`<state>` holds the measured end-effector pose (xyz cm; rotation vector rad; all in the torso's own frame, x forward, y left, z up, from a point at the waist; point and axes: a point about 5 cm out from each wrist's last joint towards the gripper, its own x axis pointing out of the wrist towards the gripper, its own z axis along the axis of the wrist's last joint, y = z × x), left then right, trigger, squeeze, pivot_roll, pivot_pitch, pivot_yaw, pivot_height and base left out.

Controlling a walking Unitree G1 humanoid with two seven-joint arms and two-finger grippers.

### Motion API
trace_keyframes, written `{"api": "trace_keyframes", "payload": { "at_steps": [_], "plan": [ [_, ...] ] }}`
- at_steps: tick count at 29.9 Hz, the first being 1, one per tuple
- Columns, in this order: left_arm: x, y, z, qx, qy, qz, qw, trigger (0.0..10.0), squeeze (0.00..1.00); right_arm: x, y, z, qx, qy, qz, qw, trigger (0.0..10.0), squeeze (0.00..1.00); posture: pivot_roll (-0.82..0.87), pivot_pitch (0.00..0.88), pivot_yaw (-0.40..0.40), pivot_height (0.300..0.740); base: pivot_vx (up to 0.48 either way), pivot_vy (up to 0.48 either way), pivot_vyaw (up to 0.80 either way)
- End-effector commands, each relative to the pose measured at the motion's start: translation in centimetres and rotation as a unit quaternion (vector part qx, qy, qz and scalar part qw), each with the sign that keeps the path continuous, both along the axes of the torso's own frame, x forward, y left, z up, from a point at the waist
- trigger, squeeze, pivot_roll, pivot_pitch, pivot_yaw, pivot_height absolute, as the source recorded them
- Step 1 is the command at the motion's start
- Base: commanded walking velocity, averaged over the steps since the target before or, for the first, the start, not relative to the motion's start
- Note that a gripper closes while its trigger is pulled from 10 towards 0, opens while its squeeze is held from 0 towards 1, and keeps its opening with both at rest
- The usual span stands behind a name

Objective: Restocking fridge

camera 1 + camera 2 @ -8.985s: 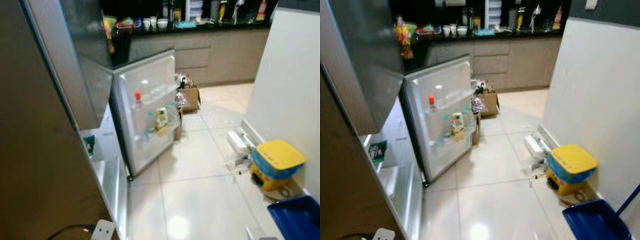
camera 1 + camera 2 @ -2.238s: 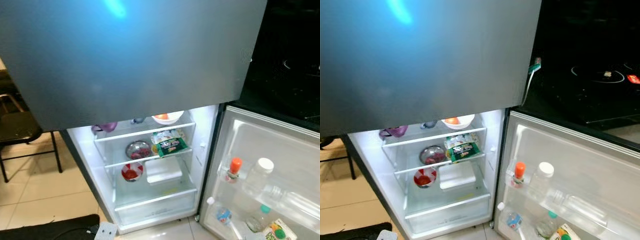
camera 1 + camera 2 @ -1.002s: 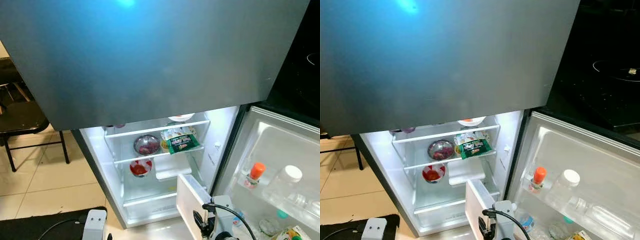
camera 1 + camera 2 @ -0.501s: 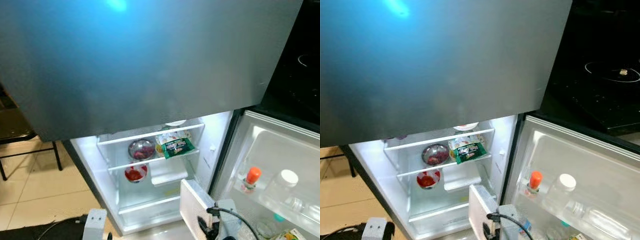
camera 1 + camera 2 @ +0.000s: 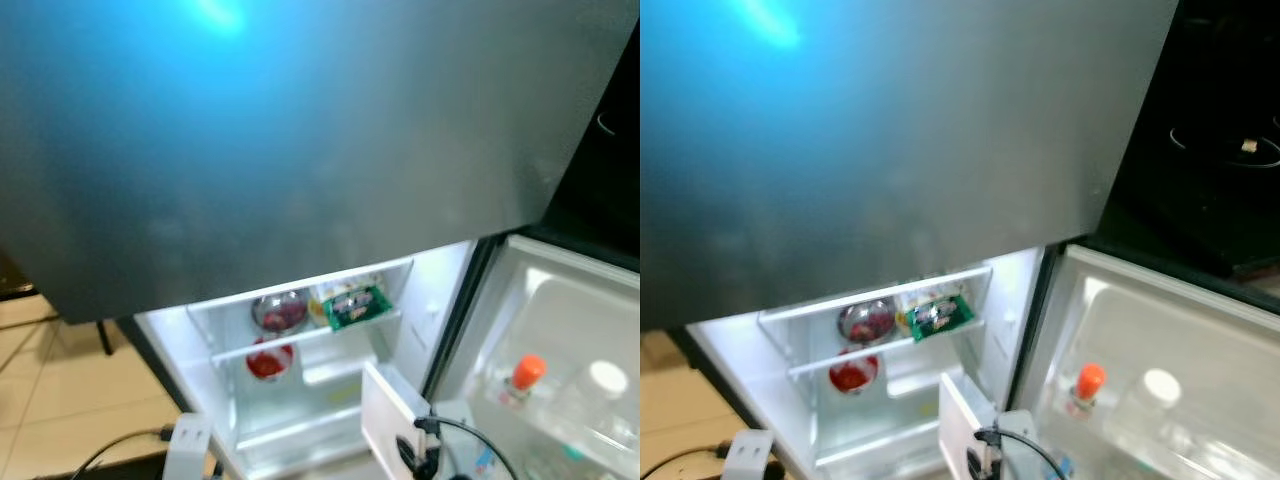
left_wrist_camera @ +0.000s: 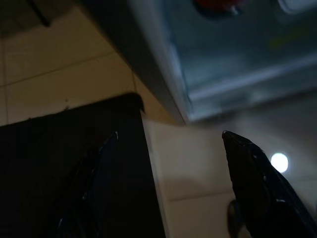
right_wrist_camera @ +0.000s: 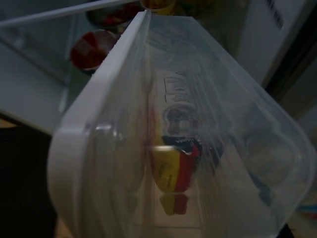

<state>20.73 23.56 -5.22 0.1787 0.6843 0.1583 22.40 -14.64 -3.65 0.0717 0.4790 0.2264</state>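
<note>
The fridge's lit lower compartment [image 5: 226, 398] stands open under a shut grey upper door [image 5: 300, 140]. On its shelves are a steel bowl [image 5: 281, 312], a green packet [image 5: 355, 305] and a red bowl [image 5: 268, 362]. My right gripper [image 5: 408, 452] is shut on a clear lidded container [image 5: 390, 412], held on edge low in front of the compartment. In the right wrist view a yellow and red item shows inside the container [image 7: 171, 168]. My left gripper [image 6: 170, 134] hangs open above the floor, with nothing between its fingers.
The open fridge door [image 5: 560, 320] on the right carries an orange-capped bottle [image 5: 522, 378] and a white-capped bottle [image 5: 600, 385]. A black mat [image 6: 69, 173] lies on the tiled floor [image 6: 198, 163] at the fridge's foot. A black counter [image 5: 1210, 170] runs behind the door.
The camera has turned to face the fridge and drawn closer, so the grey door now covers more of the view. My right gripper rose into view with the container and stays low before the compartment.
</note>
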Motion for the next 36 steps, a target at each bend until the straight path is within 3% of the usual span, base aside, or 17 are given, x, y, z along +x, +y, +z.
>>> {"api": "trace_keyframes", "payload": {
  "at_steps": [1,10,24,36],
  "plan": [
    [-1.3,0.5,-0.7,0.005,0.022,0.006,1.0,10.0,0.0,0.2,0.8,0.3,0.008,-0.008,0.005,1.0,10.0,0.0,-0.1,0.061,0.035,0.74,0.311,0.0,0.0],
    [-1.3,0.4,-0.7,0.005,0.024,0.007,1.0,10.0,0.0,0.3,0.8,0.3,0.008,-0.008,0.005,1.0,10.0,0.0,-0.1,0.061,0.034,0.74,0.29,0.0,0.0],
    [-1.5,0.1,-0.9,0.002,0.03,-0.001,1.0,10.0,0.0,0.0,0.5,0.1,0.002,-0.002,-0.001,1.0,10.0,0.0,-0.1,0.063,0.034,0.74,0.0,0.0,0.0],
    [-1.9,-0.1,-1.1,-0.002,0.037,-0.014,0.999,10.0,0.0,0.0,-1.0,-0.4,0.002,0.016,-0.066,0.998,10.0,0.0,-0.09,0.065,0.042,0.74,0.0,0.0,0.0]
  ]
}}
